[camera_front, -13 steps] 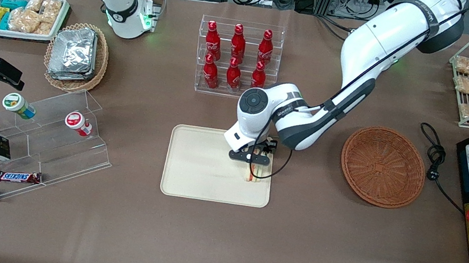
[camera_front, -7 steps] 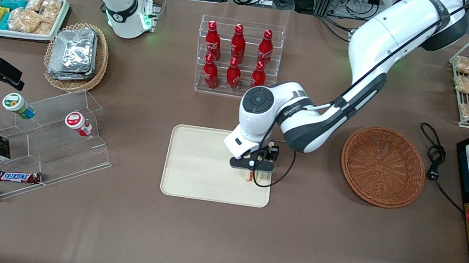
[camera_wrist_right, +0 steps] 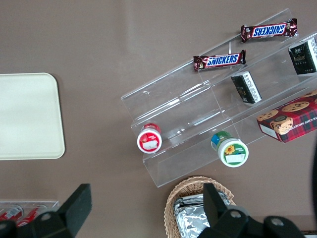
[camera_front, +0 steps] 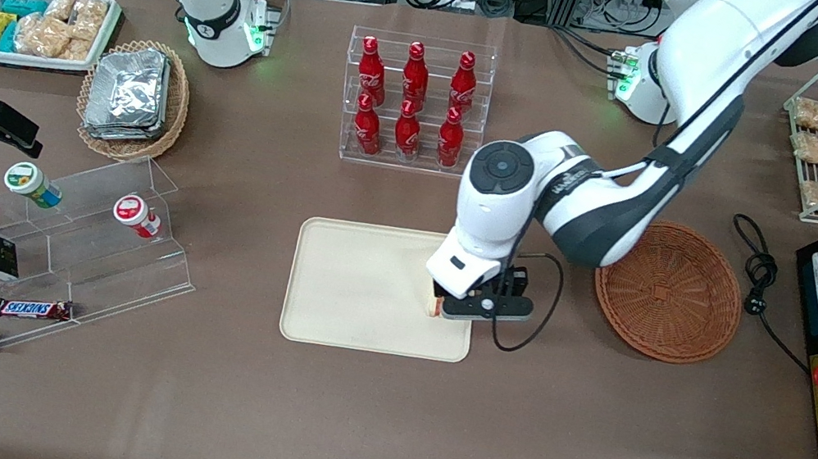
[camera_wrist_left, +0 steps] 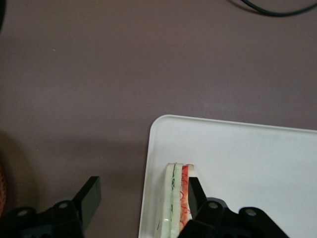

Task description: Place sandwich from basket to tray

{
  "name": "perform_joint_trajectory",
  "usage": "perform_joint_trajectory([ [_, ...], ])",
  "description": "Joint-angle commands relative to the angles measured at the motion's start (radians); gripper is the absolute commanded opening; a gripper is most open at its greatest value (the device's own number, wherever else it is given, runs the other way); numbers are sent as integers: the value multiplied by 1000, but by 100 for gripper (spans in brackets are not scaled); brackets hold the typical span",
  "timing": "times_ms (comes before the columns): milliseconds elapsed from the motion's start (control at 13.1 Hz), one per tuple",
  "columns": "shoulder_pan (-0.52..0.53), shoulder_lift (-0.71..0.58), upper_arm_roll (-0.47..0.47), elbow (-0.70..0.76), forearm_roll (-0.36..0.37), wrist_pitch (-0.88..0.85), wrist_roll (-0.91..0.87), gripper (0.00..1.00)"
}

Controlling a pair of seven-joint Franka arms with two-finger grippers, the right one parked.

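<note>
One sandwich [camera_wrist_left: 177,198] stands on edge (layers upright) at the tray [camera_wrist_left: 257,163] rim, tool [camera_wrist_left: 141,198] spread wide.

Even bright overhead light, soft short shadows, sharp front view, wrist views slightly soft

The working left arm [camera_front: 643,119] is glossy white with dark grey joint bands, a round black cap, green base lights and a black cable looping by its wrist; its gripper [camera_front: 486,306] is matte black, with blocky fingers [camera_wrist_left: 89,198] spread wide
</note>
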Motion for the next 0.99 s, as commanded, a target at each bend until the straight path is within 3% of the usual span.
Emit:
perform_joint_trajectory([
  [0, 33, -47, 1, 41, -19, -122, -24, 80],
  [382, 142, -127, -6, 48, -33, -214, -19, 82],
  [688, 206, -185, -5, 64, -92, -242, 2, 82],
  [917, 274, -221, -2, 70, -158, -270, 129, 82],
])
